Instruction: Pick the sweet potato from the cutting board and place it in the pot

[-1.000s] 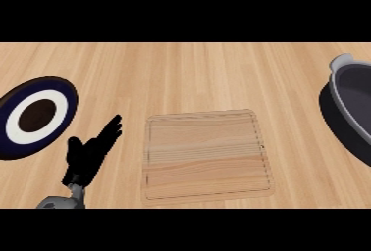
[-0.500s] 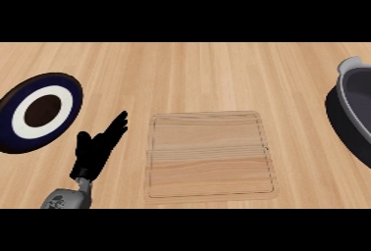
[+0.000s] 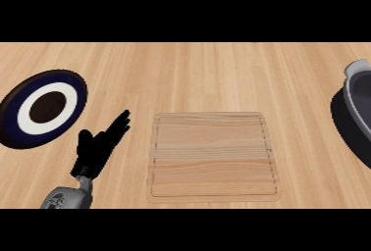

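Note:
The wooden cutting board (image 3: 214, 156) lies on the counter at the middle of the head view with nothing on it. No sweet potato shows anywhere. The dark grey pot (image 3: 355, 115) is cut off by the right edge, and only a handle, its rim, part of its outer side and part of its inside show. My left hand (image 3: 99, 147) rests open just left of the board, fingers straight and pointing up and to the right, touching nothing. My right hand is out of the view.
A plate (image 3: 43, 108) with a dark blue rim, a white ring and a brown middle lies at the far left, above my left hand. Light wooden counter (image 3: 196, 73) stretches across the back.
The view has shifted, so the board, the plate and my left hand sit further right and the pot has slid toward the right edge. The hand's pose is unchanged.

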Controlling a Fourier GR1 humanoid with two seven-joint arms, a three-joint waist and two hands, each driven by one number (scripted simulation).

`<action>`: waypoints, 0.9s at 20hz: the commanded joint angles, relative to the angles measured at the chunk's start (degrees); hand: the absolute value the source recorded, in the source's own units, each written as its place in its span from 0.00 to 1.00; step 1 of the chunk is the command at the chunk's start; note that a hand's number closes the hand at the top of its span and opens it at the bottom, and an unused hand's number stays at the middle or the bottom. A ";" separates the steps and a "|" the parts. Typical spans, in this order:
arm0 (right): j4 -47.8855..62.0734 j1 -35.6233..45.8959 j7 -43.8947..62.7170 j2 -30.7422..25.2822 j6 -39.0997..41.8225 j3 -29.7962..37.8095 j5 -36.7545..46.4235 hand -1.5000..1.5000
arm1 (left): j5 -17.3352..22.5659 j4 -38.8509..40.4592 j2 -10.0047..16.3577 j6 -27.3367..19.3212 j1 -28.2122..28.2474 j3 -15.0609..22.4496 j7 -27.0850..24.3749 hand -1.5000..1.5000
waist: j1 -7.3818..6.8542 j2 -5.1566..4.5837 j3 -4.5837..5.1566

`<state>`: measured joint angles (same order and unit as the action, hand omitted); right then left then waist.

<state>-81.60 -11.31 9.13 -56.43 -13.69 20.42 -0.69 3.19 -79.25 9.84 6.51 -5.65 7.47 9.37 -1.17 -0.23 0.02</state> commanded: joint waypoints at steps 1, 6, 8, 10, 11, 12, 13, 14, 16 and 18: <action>4.50 10.96 6.88 -4.06 3.06 -5.29 4.01 1.00 | 0.51 0.20 1.61 1.91 1.86 -1.44 -2.41 0.50 | -0.54 -0.06 -0.01; 12.82 17.69 8.74 -2.68 2.93 -15.77 14.97 1.00 | 0.46 0.63 1.49 2.50 -0.85 -1.47 -1.03 0.50 | -1.56 -0.38 -0.04; 15.64 20.13 12.96 -5.06 3.57 -18.74 19.96 1.00 | -0.62 1.12 0.27 2.07 -1.25 0.13 -0.92 0.50 | -2.84 -0.75 -0.02; 17.15 20.30 13.40 -5.00 5.70 -21.90 23.28 1.00 | -1.45 2.82 -1.69 0.55 -0.54 0.72 -2.20 0.50 | -1.75 -0.52 0.00; 21.60 24.24 12.57 -5.39 8.19 -22.91 24.11 1.00 | -1.64 1.75 -2.48 -0.21 -3.89 1.09 0.79 0.50 | -2.50 -0.73 -0.09; 24.46 27.64 14.35 -4.87 10.04 -23.82 24.95 1.00 | -1.21 3.68 -2.17 0.99 -3.17 0.66 -1.62 0.50 | -2.71 -0.82 -0.06; 25.47 28.73 17.07 -0.56 10.15 -26.34 25.70 1.00 | -1.76 2.14 -2.20 1.23 -1.37 1.83 -2.10 0.50 | -3.77 -0.91 -0.10; 28.60 30.24 15.02 0.90 13.02 -25.61 23.69 1.00 | 0.08 3.16 -0.79 2.03 -3.49 -0.88 -0.56 0.50 | -2.42 -0.68 -0.11; 30.72 30.14 18.17 2.76 18.63 -26.38 21.62 1.00 | -2.22 5.07 -2.04 0.52 -2.99 0.53 -2.98 0.50 | -1.95 -0.76 -0.06; 33.53 34.70 24.43 4.42 22.30 -25.42 20.32 1.00 | -1.14 1.84 -1.15 0.90 -2.17 -0.02 0.10 0.50 | -2.02 -0.38 -0.06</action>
<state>-53.38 18.17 26.89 -55.60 2.36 -4.02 20.77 1.93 -76.92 8.34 7.39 -7.97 7.87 8.62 -3.45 -0.81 -0.05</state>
